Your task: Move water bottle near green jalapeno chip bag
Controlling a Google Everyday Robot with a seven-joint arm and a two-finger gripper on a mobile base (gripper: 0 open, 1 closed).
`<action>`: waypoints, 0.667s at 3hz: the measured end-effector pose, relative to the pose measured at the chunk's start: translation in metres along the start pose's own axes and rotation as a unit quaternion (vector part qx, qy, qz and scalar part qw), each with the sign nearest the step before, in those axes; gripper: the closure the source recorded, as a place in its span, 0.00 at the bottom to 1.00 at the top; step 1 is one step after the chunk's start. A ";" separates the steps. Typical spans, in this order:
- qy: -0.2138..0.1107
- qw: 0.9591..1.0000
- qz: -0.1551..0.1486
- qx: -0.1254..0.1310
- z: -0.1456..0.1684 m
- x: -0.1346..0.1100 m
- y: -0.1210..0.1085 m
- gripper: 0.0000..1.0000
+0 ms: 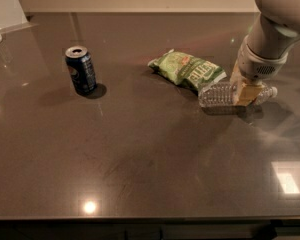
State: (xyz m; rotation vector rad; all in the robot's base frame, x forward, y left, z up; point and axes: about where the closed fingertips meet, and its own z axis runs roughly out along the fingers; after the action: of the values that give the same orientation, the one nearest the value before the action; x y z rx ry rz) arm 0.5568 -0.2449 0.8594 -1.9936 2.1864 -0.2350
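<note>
Camera view: one shot, looking down across a dark, glossy table [140, 149].
Arm: the pale arm [270, 39] is in from the top right corner, angling down and left towards the table.
Gripper: the gripper [247, 91] is low on the right side of the table, right on the bottle. A tan finger [246, 93] crosses the front of the bottle's body.
Grip: the claw is opening around the bottle, releasing it about two thirds of the way along from the wide end.
Bottle: the bottle [217, 94] lies on its side, long axis running left to right. The wide ribbed end sticks out left of the gripper and the narrow end pokes out to the right. It is down at table level, with a dark shadow just under it.
Bag: the bag [187, 70] lies flat and crinkled, up and left of the bottle, slanting down to the right.
Bottle and bag: the bottle's left end sits right by the bag's lower right corner. I cannot tell whether they touch.
Can: the can [81, 70] stands upright on the left, well apart from the bag and the bottle.
Table surface: bright light patches show near the front edge and at the right.
</note>
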 end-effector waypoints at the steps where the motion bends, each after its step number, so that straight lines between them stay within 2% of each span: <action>1: 0.000 1.000 0.000 0.001 -0.001 0.000 0.000 0.12; 2: 0.000 1.000 0.000 0.002 -0.001 0.000 0.000 0.00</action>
State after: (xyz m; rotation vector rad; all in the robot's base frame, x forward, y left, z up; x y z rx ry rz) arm 0.5563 -0.2449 0.8601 -1.9929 2.1845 -0.2396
